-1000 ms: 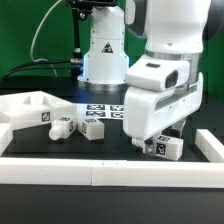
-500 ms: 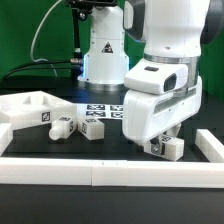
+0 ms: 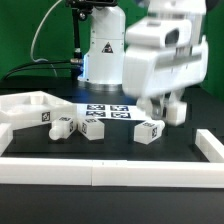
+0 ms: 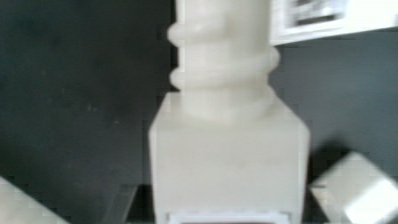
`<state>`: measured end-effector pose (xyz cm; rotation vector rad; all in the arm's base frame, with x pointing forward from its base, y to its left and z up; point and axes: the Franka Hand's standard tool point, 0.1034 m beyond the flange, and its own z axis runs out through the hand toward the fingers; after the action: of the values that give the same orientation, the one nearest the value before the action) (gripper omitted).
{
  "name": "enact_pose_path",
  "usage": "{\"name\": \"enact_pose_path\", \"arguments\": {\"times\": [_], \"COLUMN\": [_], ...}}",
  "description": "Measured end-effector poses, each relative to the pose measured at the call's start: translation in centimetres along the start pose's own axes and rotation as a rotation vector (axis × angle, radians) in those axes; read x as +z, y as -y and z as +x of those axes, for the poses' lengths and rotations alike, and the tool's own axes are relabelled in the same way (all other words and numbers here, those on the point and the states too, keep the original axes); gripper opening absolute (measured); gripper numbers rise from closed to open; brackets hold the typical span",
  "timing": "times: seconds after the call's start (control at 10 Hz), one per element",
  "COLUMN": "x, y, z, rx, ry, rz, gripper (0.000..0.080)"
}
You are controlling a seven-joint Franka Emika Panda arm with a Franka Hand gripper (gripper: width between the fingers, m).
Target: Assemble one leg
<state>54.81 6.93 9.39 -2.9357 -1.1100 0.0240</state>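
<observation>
My gripper (image 3: 173, 102) is raised above the table at the exterior view's right and is shut on a leg (image 3: 177, 111), a chunky white block-peg with tags. In the wrist view this leg (image 4: 222, 130) fills the middle, its square body held between the jaws (image 4: 222, 208) and its ribbed peg end pointing away. Another leg (image 3: 149, 131) lies on the black table just below and to the left of the gripper. Two more legs (image 3: 63, 126) (image 3: 94, 128) lie further left.
A large white tray-like panel (image 3: 28, 104) sits at the exterior view's left. The marker board (image 3: 108, 111) lies behind the legs, by the robot base (image 3: 103, 60). A white border rail (image 3: 100, 172) runs along the front and right edge.
The gripper has risen from table level, lifting a leg with it. Another leg on the table, hidden behind the gripper before, now shows.
</observation>
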Motion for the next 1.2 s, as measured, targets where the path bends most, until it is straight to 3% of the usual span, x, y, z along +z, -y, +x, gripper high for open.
{"name": "enact_pose_path", "arguments": {"times": [0.1, 0.2, 0.3, 0.8, 0.9, 1.0, 1.1, 1.2], "x": [-1.8, -1.8, -1.0, -0.8, 0.0, 1.4, 2.7, 3.1], "y": [1.9, 4.2, 5.2, 5.1, 7.3, 10.2, 12.0, 12.1], "z": [-0.6, -1.3, -1.5, -1.5, -2.5, -4.2, -5.1, -5.0], "rx": [0.065, 0.134, 0.17, 0.157, 0.223, 0.249, 0.259, 0.264], "ry": [-0.015, -0.015, 0.002, 0.0, -0.036, -0.047, -0.038, -0.033], "rz": [-0.016, -0.016, -0.006, -0.007, -0.016, -0.011, -0.001, 0.005], "gripper": [0.0265, 0.0265, 0.0265, 0.0266, 0.0266, 0.0266, 0.0266, 0.0266]}}
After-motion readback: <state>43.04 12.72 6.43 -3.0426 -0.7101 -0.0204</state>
